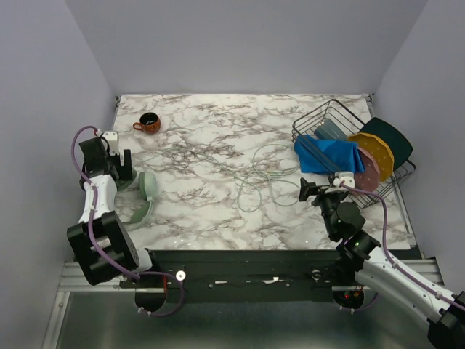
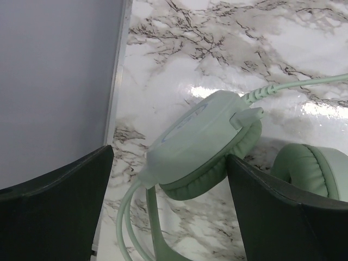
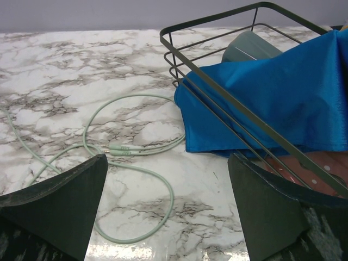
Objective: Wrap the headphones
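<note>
The pale mint-green headphones (image 1: pixel 148 186) lie at the table's left edge, headband (image 1: pixel 142 215) curving toward the near side. In the left wrist view one round cup (image 2: pixel 204 138) stands tilted between my open fingers; the second cup (image 2: pixel 312 171) shows behind the right finger (image 2: pixel 283 217). My left gripper (image 1: pixel 125 174) is open around the cup, not closed on it. The thin green cable (image 1: pixel 265 173) runs in loose loops across the middle of the table. Its two plugs (image 3: pixel 117 150) lie ahead of my right gripper (image 1: pixel 314 190), which is open and empty above the marble.
A black wire dish rack (image 1: pixel 327 120) stands at the right with a blue cloth (image 1: pixel 328 154), a teal cup and coloured plates (image 1: pixel 378 156); the cloth (image 3: pixel 272 103) hangs close to my right gripper. A brown mug (image 1: pixel 147 122) sits at the back left. The left wall (image 2: pixel 54 81) is close.
</note>
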Robot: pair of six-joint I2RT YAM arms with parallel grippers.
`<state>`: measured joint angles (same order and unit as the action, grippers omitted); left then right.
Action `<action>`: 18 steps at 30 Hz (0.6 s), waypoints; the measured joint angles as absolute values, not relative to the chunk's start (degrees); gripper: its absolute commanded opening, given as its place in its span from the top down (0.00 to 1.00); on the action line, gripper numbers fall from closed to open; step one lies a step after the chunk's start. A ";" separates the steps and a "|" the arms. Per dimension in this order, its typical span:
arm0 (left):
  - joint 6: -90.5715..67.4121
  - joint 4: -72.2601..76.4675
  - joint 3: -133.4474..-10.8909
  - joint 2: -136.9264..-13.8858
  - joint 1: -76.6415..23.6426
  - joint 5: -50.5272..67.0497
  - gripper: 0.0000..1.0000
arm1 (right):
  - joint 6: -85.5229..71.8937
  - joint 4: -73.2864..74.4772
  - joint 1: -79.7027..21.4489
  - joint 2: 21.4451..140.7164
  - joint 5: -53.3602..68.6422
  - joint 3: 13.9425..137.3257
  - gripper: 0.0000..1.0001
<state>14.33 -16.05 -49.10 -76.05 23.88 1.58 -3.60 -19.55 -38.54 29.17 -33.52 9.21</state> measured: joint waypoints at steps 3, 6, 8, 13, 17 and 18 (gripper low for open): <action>15.97 -14.46 -49.08 -77.03 23.88 1.54 0.05 | -3.60 -19.55 -38.54 29.39 -33.52 9.21 0.00; 17.54 -13.82 -49.60 -78.89 23.86 2.50 0.06 | -3.60 -19.55 -38.54 29.74 -33.52 9.21 0.00; 18.50 -13.87 -49.91 -79.20 23.86 3.77 0.06 | -3.60 -19.55 -38.54 29.71 -33.52 9.21 0.00; 20.82 -16.78 -49.52 -76.49 24.38 7.64 0.05 | -3.60 -19.55 -38.54 29.36 -33.52 9.21 0.00; 22.94 -19.86 -49.25 -69.49 24.58 10.17 0.04 | -3.60 -19.55 -38.54 28.84 -33.45 9.21 0.00; 23.31 -20.18 -49.28 -68.18 24.58 10.44 0.04 | -3.60 -19.55 -38.54 28.84 -33.43 9.21 0.00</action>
<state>23.31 -20.18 -49.28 -68.18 24.58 10.44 -3.60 -19.55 -38.54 28.84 -33.43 9.21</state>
